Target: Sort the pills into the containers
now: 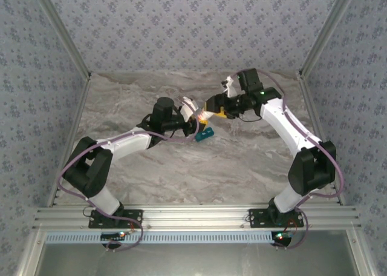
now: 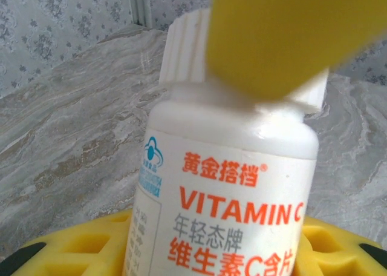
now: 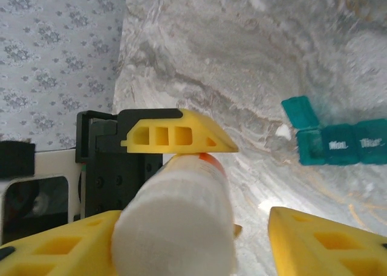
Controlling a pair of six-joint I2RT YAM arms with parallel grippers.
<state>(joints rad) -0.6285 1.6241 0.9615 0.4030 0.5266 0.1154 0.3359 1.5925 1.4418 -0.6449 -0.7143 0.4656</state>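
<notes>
Bottle [image 2: 230, 185] labelled "VITAMIN C" is clamped in left hand [image 1: 195, 114]; right hand [image 3: 193, 224] gapes.

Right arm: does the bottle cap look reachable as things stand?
Probably yes. The right pincer straddles the white cap, with a gap showing on one side, while the left pincer holds the vitamin C bottle. Nothing sits between.

Table: grey-white marbled top [image 1: 242, 167], one item found on it.
A teal pill box [image 1: 204, 133] lies flat near the centre of the top view. At the right wrist view's right edge, one lid stands open, with a small white speck [image 3: 282, 131] just beside it.
</notes>
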